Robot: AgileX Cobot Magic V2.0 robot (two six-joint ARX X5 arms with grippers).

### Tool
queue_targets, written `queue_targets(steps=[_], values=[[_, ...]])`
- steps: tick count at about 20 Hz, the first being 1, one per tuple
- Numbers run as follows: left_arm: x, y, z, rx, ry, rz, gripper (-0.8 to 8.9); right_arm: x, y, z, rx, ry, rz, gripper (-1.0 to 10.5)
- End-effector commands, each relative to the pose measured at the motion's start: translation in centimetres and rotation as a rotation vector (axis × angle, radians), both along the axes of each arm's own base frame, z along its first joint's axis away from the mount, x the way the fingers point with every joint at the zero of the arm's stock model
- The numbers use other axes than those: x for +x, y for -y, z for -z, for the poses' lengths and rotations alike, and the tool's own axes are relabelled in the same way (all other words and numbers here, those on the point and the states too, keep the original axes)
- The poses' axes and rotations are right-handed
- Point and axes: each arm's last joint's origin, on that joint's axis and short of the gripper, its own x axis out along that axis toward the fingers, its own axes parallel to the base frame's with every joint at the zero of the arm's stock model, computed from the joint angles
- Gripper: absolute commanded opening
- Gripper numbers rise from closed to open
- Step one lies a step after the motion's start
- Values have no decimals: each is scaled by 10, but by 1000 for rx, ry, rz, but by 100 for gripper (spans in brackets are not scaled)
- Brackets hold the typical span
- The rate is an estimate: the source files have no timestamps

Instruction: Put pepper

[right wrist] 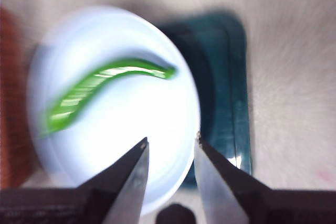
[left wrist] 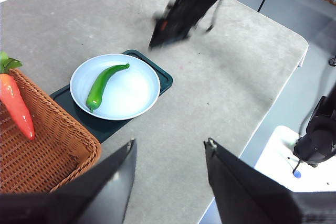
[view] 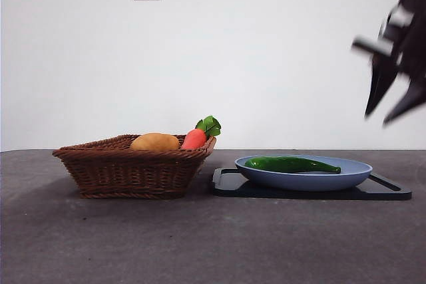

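The dark-green pepper lies on the blue plate, which rests on a dark tray. It also shows in the left wrist view and, blurred, in the right wrist view. My right gripper is open and empty, high at the right edge, above and to the right of the plate; it shows in its own view and, blurred, in the left wrist view. My left gripper is open and empty, well above the table and away from the plate.
A brown wicker basket stands left of the tray, holding a tan potato and an orange carrot with green leaves. The table's edge is well beyond the tray.
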Motion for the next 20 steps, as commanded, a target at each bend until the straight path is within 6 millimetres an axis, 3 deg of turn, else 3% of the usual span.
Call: queue_targets(steps=[1,6,11,15,18,20], values=[[-1,1,-5,-10,17,11,232,-24,-4,-38,-22,79,-68,159],[-1,1,-5,-9,18,12,232,-122,-34,-112,-57,209,-258,155],[-1,1,-5,-6,20,14,231,-210,-48,-143,-34,276,-418,154],[-2,1,-3,6,8,14,191,-247,-46,-144,-28,227,-486,124],[-2,0,-2,19,-6,14,30,-257,-44,-146,-44,268,-545,5],[-2,0,-2,21,-7,14,6,-258,-44,-146,-47,274,-550,5]])
